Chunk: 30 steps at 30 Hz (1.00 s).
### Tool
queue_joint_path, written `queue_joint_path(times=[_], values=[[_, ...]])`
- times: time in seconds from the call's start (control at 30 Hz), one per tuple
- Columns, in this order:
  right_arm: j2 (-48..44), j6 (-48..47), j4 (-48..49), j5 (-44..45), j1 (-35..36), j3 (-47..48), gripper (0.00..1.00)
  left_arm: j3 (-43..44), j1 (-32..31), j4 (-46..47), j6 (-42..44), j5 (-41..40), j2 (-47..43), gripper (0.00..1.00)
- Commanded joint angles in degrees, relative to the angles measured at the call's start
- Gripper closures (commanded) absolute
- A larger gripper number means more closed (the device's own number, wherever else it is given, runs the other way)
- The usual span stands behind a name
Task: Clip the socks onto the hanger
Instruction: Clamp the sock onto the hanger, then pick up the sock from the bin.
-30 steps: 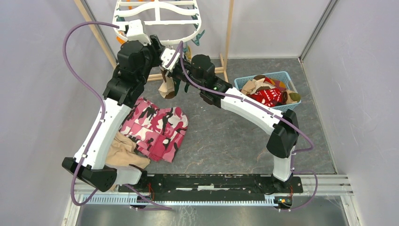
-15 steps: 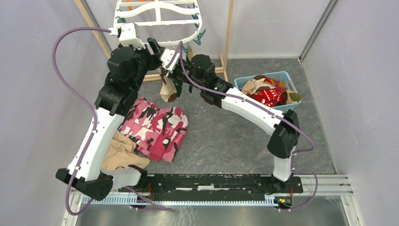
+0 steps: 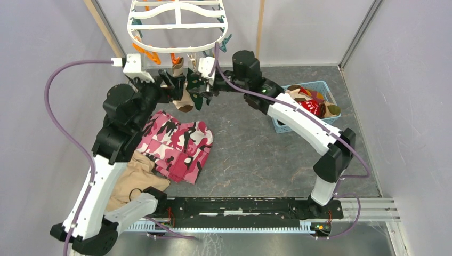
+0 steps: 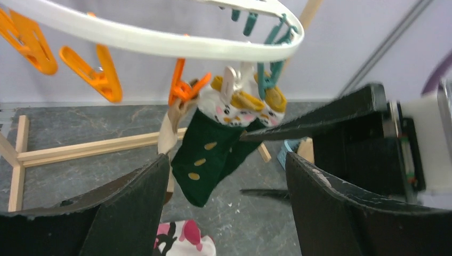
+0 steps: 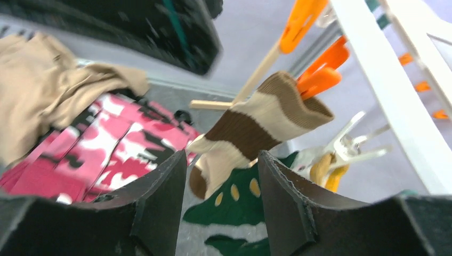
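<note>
— Left wrist view: where are the socks?
— Dark green socks [image 4: 205, 154] hang from the hanger [image 4: 160, 42], one by a white clip [image 4: 232, 80]. A striped sock [image 5: 250, 125] hangs beside them on an orange clip [image 5: 320, 77]. More lie in the basket [image 3: 308, 85].
— And the claws?
— The left claw [image 4: 228, 160] and the right claw [image 5: 223, 157] both have their fingers apart, gripping nothing, near the hanging socks.

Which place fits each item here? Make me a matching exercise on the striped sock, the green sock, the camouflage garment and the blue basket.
Things:
1. brown-striped sock
2. dark green sock
3. pink camouflage garment
4. blue basket

Places:
A. lying on the table
B. hanging from an orange clip
C. holding loose socks
D. hanging from a white clip

Pairs: 1-B, 2-D, 3-A, 4-C
</note>
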Motion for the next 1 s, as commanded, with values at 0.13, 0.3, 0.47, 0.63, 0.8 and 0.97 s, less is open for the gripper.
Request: queue_joint_path(times=[0.13,0.3,0.47,0.63,0.8,0.97], values=[[-7.98,-16.86,-29.93,-25.82,-8.41,5.44,0.30,-13.54,-0.12,6.85,5.55,15.01,-12.84,0.11],[-15.85,-21.10,-35.63,-28.00,-18.42,-3.32,0.20,-29.08,-0.10,16.10,3.55,22.89,-21.10,0.07],[-27.28,-23.29,-32.13,-28.51,-30.29,-20.99,0.18,-44.82,-0.10,25.92,-3.39,26.89,-28.15,0.04],[-32.47,-6.75,-11.46,-34.92,-47.18,-38.34,0.17,-49.42,-0.14,21.33,-5.55,27.28,-30.12,0.03],[-20.46,0.39,-15.03,-32.19,-57.51,-30.85,0.21,-46.11,-0.10,10.97,-0.04,21.01,-29.14,0.01],[-12.26,6.22,-11.28,-17.32,-57.52,-27.49,0.27,-45.24,-0.10,7.46,1.15,14.00,-26.18,0.01]])
